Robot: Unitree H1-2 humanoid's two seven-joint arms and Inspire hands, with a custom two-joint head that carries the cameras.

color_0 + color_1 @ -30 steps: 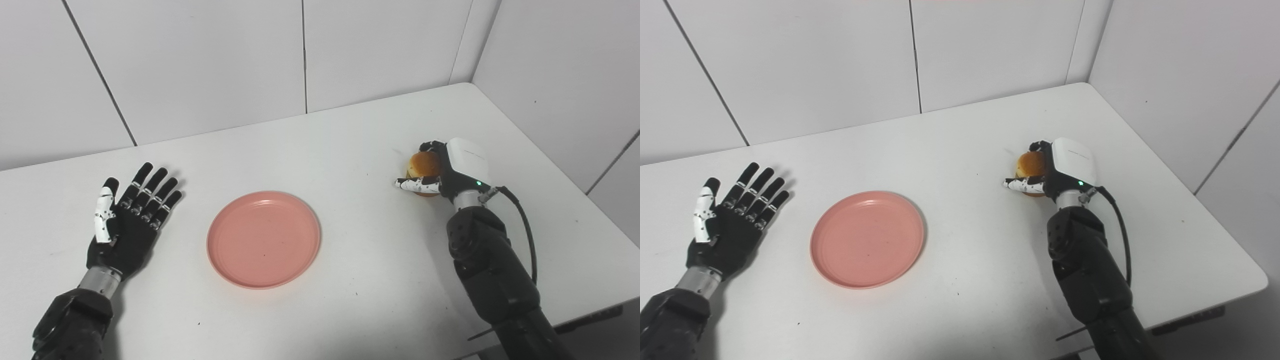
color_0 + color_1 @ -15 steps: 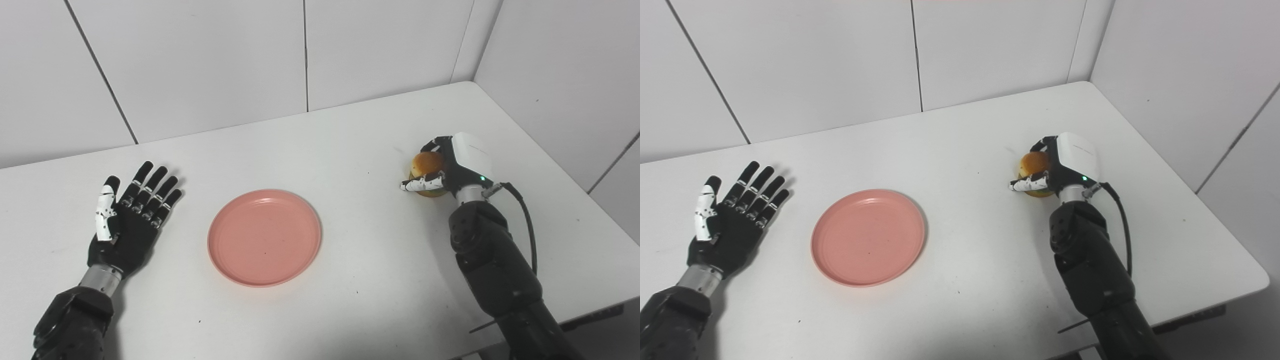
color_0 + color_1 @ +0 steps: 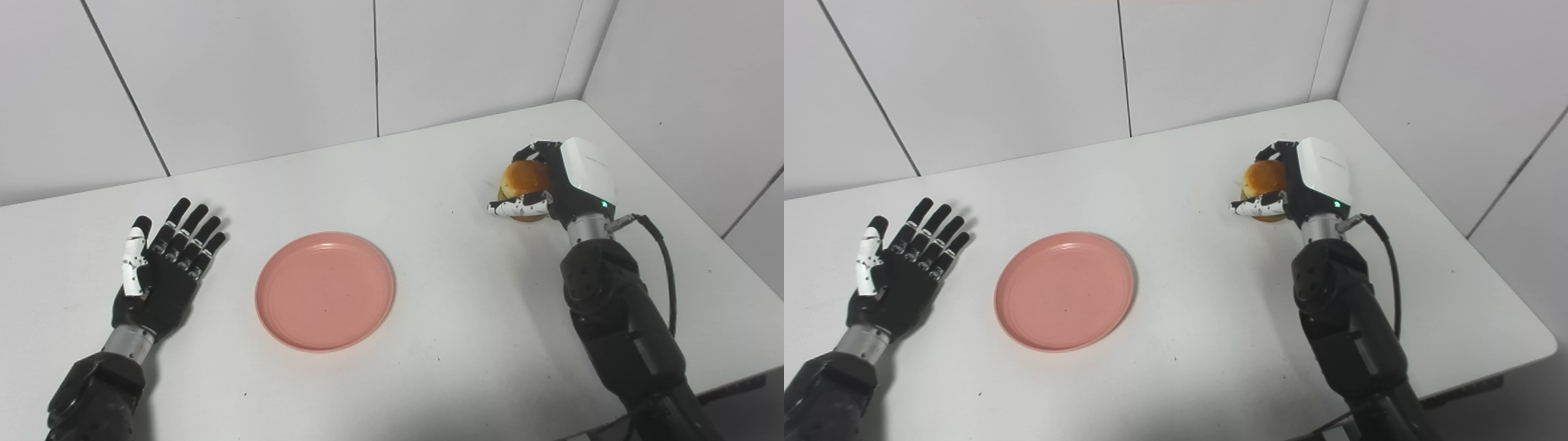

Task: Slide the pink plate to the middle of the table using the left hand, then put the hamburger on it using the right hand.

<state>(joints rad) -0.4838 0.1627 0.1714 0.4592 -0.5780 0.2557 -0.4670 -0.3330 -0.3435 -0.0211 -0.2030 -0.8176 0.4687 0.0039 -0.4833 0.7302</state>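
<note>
Fingers of the right hand (image 3: 554, 184) wrapped the hamburger (image 3: 523, 184); the left hand (image 3: 162, 269) lay open, empty. A loose hold could drop it short of the pink plate (image 3: 324, 291).

The right hand (image 3: 560, 184), closed around the hamburger (image 3: 523, 180), has risen with it since a second ago. The hamburger, which sat low against the surface (image 3: 429, 184) then, is now carried higher and a little further toward the surface's far right corner, and the hand has tipped more upright, its white back turned toward the right edge.
</note>
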